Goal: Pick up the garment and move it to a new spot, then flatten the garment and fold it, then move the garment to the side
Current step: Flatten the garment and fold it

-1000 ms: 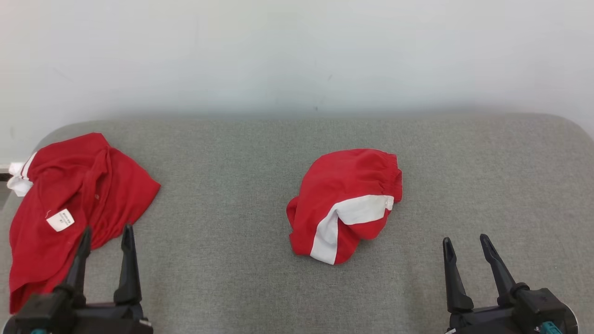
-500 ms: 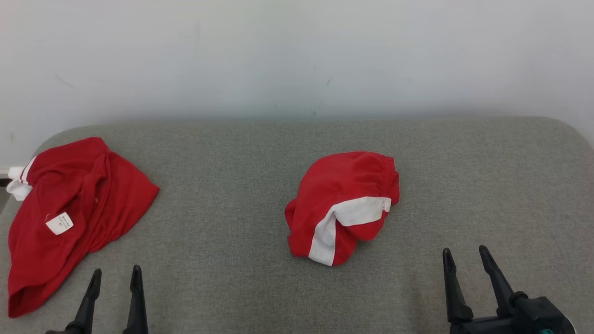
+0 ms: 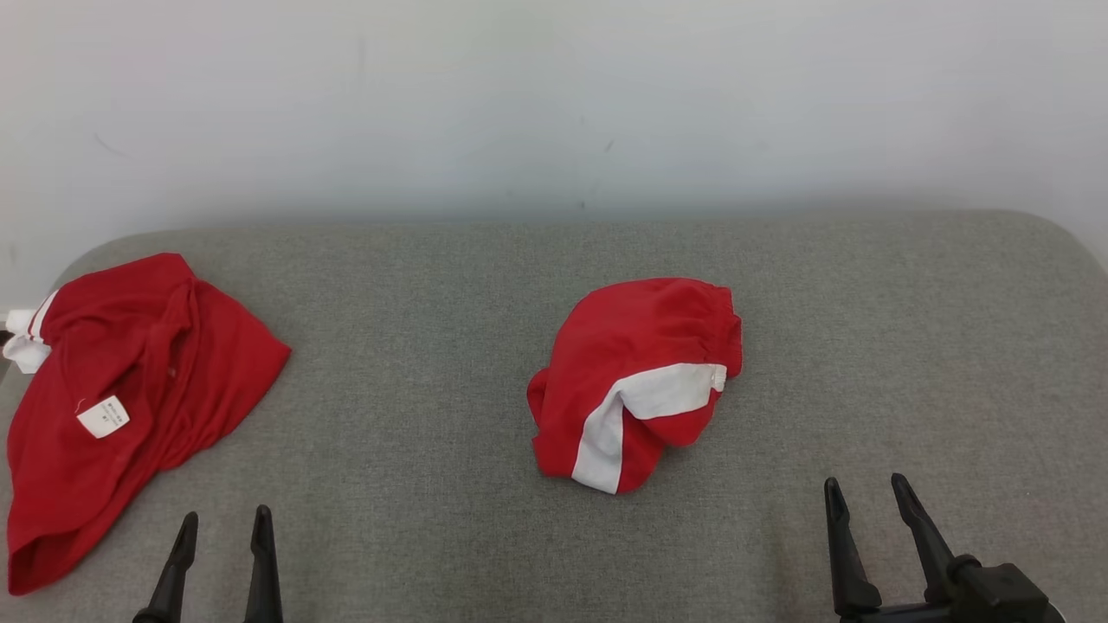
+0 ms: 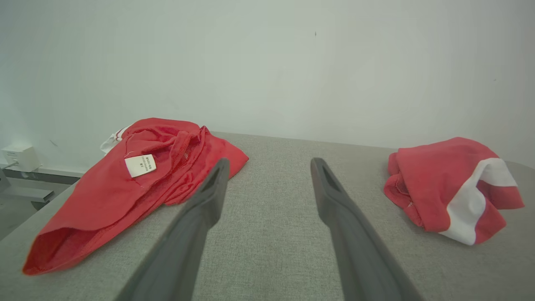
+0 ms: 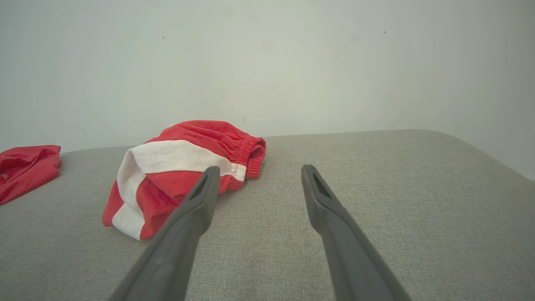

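Head view: the crumpled red-and-white garment (image 3: pixel 636 381) lies bunched near the middle of the grey cloth-covered tabletop (image 3: pixel 415 346), untouched, so the first pick-up looks not yet begun. Both the left claw (image 3: pixel 226 515) and the right claw (image 3: pixel 864 481) hover wide and empty over the near edge. Next, I judge, the right claw must reach forward and inward to pinch a fold; a second red garment (image 3: pixel 130 389) sprawls at the left edge, and a plain pale wall (image 3: pixel 554 104) stands behind the far edge.

Centre garment (image 3: pixel 636 346): red, broad white stripe. Left garment (image 3: pixel 173 363): red, white trim, white label (image 3: pixel 103 416). Padded surface (image 3: pixel 415 346): grey, finely woven. Wall (image 3: pixel 554 104): off-white.
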Motion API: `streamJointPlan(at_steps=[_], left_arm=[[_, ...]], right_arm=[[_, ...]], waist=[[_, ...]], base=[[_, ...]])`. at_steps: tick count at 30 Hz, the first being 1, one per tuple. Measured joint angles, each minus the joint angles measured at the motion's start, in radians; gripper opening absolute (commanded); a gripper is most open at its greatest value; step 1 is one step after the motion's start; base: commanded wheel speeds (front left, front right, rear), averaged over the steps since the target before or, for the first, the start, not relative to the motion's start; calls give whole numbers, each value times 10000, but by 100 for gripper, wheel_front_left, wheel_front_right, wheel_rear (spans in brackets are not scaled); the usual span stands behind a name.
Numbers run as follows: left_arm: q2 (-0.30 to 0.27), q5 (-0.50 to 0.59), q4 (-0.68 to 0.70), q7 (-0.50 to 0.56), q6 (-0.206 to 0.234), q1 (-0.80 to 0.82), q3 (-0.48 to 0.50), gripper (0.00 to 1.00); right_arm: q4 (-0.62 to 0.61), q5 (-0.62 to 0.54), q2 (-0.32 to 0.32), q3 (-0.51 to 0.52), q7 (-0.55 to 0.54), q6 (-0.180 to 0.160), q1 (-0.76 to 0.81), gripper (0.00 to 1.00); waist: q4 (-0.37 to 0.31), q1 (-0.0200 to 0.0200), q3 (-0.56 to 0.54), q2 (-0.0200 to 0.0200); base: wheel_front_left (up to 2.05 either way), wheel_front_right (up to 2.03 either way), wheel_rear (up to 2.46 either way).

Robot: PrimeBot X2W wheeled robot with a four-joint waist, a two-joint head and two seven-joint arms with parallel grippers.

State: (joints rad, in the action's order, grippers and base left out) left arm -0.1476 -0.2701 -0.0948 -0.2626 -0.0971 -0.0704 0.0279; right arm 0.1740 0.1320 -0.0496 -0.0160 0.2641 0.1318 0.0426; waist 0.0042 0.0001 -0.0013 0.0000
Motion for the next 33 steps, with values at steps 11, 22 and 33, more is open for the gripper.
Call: streamJointPlan(at_steps=[11, 22, 33], left_arm=[[169, 240, -119, 0, -165, 6, 199, 100], [322, 349, -293, 0, -263, 230, 40, 100], [374, 395, -433, 0, -322, 903, -489, 100]], right_arm=[[52, 0, 0, 19, 0, 0, -1, 100], [909, -192, -240, -130, 0, 0, -1046, 100], [3877, -115, -1179, -324, -44, 0, -3529, 100]], waist=[[16, 0, -1, 1], [415, 0, -18, 0], [1242, 0, 350, 0]], base=[[0, 0, 0], [0, 0, 0], [0, 0, 0]])
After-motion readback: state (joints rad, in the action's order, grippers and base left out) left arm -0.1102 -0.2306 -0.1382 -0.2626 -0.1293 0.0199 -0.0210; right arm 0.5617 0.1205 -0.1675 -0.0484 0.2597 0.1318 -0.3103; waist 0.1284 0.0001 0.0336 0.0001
